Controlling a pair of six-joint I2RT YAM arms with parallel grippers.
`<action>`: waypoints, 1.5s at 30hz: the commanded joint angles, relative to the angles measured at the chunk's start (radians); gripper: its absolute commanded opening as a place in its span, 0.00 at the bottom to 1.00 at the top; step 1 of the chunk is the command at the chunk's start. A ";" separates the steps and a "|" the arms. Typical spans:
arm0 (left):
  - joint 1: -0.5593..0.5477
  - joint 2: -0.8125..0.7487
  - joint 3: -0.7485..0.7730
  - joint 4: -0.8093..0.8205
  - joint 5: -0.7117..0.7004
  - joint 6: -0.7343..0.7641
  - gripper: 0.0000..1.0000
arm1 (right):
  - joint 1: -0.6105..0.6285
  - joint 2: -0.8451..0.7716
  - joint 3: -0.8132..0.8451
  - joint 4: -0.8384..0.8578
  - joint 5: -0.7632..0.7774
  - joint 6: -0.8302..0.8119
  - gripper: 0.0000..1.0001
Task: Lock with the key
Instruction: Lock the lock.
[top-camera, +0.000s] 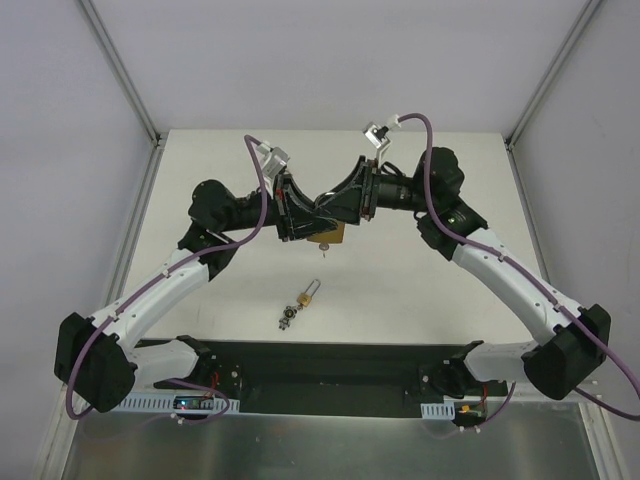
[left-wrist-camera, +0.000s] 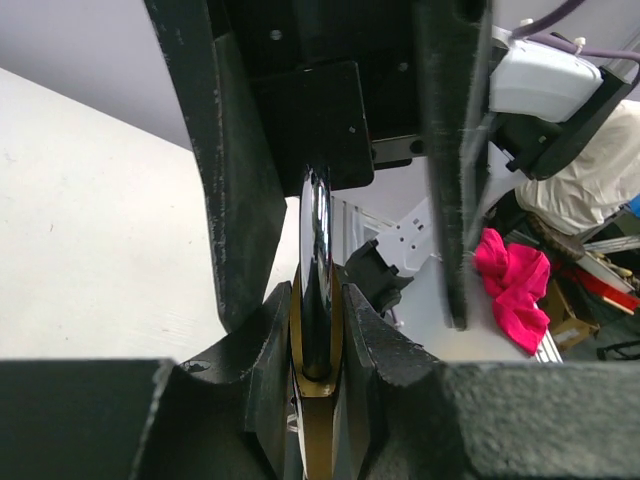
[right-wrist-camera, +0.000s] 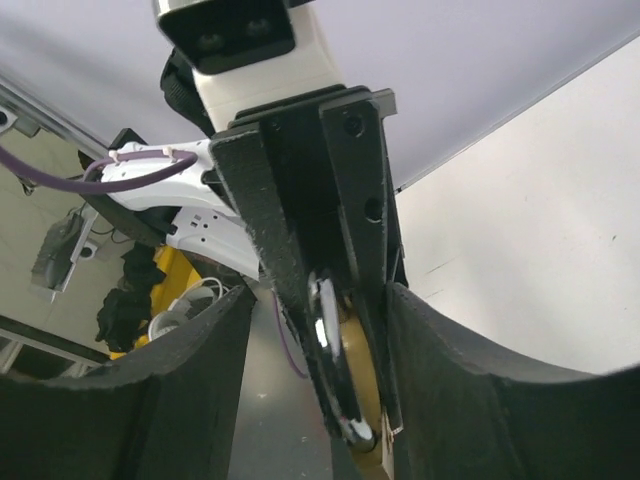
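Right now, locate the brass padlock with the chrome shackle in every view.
Top external: the brass padlock is at centre, where both arms meet.
Left wrist: bottom centre, clamped in the left pincer.
Right wrist: lower centre, inside the open right pincer.
Shared landmark: the white tabletop.

No legible text, seemingly
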 joint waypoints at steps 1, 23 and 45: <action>-0.013 -0.015 0.073 0.149 0.009 -0.015 0.00 | 0.020 0.006 0.019 0.085 0.016 0.023 0.53; -0.016 -0.055 0.064 0.068 -0.005 0.029 0.38 | 0.007 -0.031 0.054 0.036 0.091 0.010 0.01; -0.005 -0.079 0.039 -0.054 0.022 0.061 0.68 | -0.029 -0.038 0.175 -0.119 0.047 -0.079 0.01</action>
